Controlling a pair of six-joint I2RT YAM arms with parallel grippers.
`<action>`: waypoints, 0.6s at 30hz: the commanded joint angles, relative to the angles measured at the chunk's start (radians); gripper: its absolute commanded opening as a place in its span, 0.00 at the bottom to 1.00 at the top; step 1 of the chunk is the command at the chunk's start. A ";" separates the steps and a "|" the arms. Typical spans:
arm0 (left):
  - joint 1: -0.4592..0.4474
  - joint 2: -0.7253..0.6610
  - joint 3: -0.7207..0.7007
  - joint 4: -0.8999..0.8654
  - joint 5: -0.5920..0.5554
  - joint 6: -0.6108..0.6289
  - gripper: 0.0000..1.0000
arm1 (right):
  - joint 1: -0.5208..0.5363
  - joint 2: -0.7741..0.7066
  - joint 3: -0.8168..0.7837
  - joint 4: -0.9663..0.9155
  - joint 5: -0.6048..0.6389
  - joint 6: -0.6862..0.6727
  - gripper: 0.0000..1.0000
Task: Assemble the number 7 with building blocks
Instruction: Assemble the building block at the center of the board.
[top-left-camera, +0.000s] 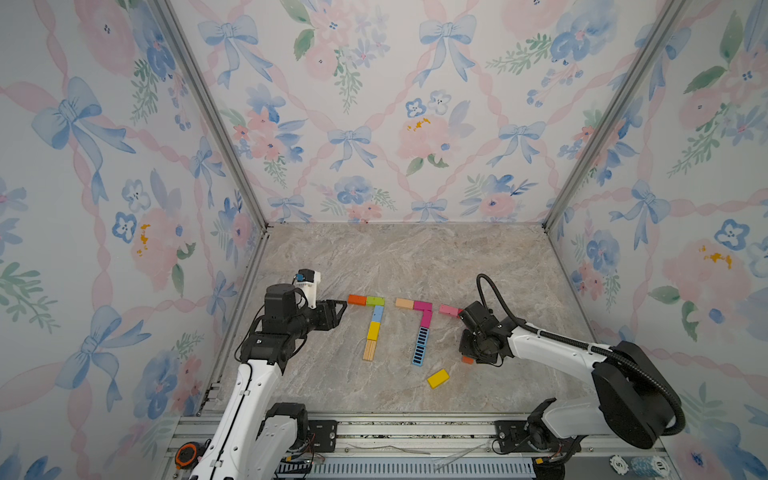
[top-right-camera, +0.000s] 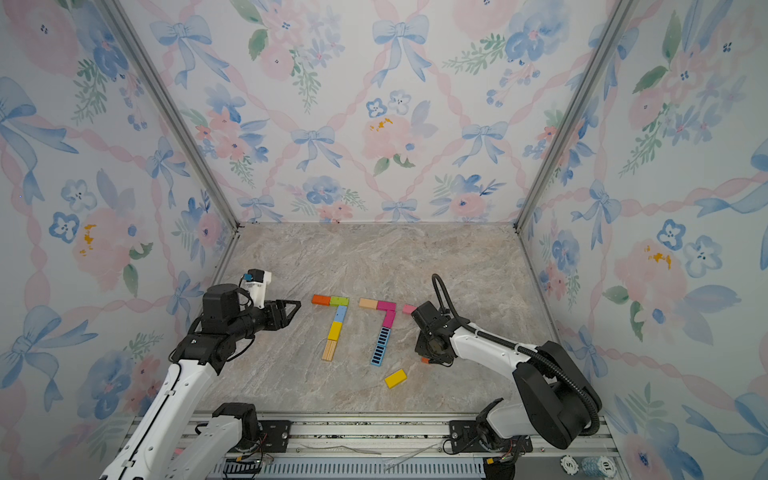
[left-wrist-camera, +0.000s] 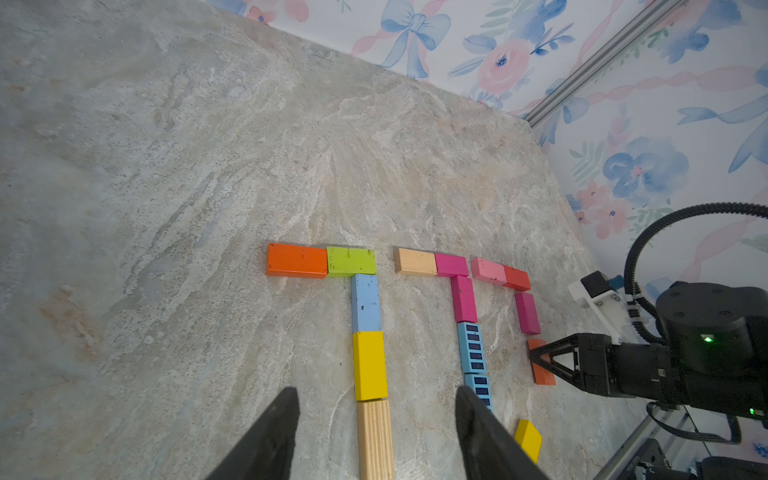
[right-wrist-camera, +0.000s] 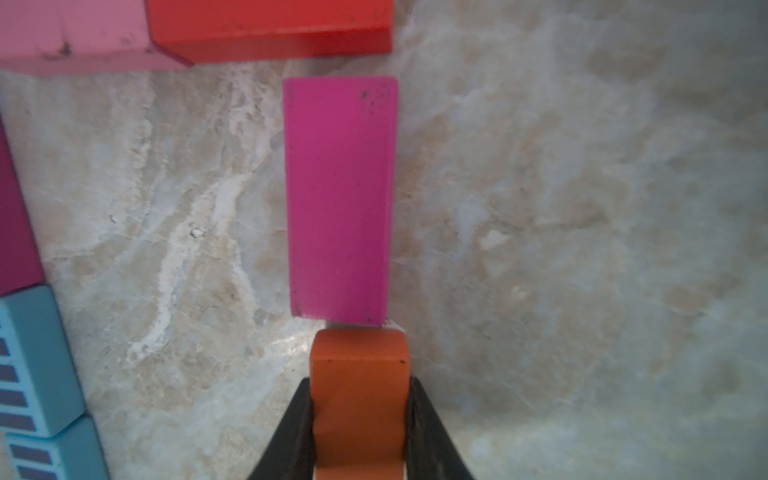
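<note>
Right claw: your right claw (right-wrist-camera: 360, 386) is pinching the held orange block (right-wrist-camera: 358, 365) across its long sides, with both fingers (right-wrist-camera: 291, 428) pressed against it.
Held block's far end: the right wrist view shows it in line with the magenta stem block (right-wrist-camera: 338, 199), with a pale sliver of table between them. You cannot tell whether it rests on the table.
Right 7: the pink block (left-wrist-camera: 488, 270) and red block (left-wrist-camera: 516, 277) lie end to end as the bar, and the magenta stem block runs toward you from the red end.
Seen only from the left wrist: this figure shows whole there. In both top views your right arm covers the red and magenta pieces, so you see only the pink end and a corner of the held block.
Middle 7: just to the left lie a tan block (top-left-camera: 404, 304), two magenta blocks (top-left-camera: 424, 311) and two black-striped blue blocks (top-left-camera: 420, 347), laid end to end.
Left 7: orange bar block (top-left-camera: 357, 299), green block (top-left-camera: 375, 301), light blue block (top-left-camera: 377, 313), yellow stem block (top-left-camera: 373, 331), lined wood block (top-left-camera: 369, 350).
Left claw: your left claw (left-wrist-camera: 376, 395) is spread and holds nothing. It hovers just left of the orange bar block.
Loose piece: a spare yellow block (top-left-camera: 437, 378) lies tilted, nearer than the striped stem and apart from it and from the right claw.
Room: bare marble table (top-left-camera: 415, 257) runs from the bars to the far wall. The right wall (top-left-camera: 665, 291) rises on your right arm's side, and the aluminium rail (top-left-camera: 415, 419) borders the near edge.
</note>
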 joint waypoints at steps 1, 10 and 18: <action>0.005 0.003 -0.014 0.018 0.001 0.007 0.63 | -0.010 0.026 0.007 0.011 -0.006 -0.010 0.27; 0.005 0.004 -0.015 0.017 0.001 0.007 0.63 | -0.025 0.040 0.005 0.009 -0.006 -0.025 0.28; 0.005 0.005 -0.015 0.017 0.002 0.007 0.63 | -0.030 0.059 0.005 0.017 -0.009 -0.030 0.33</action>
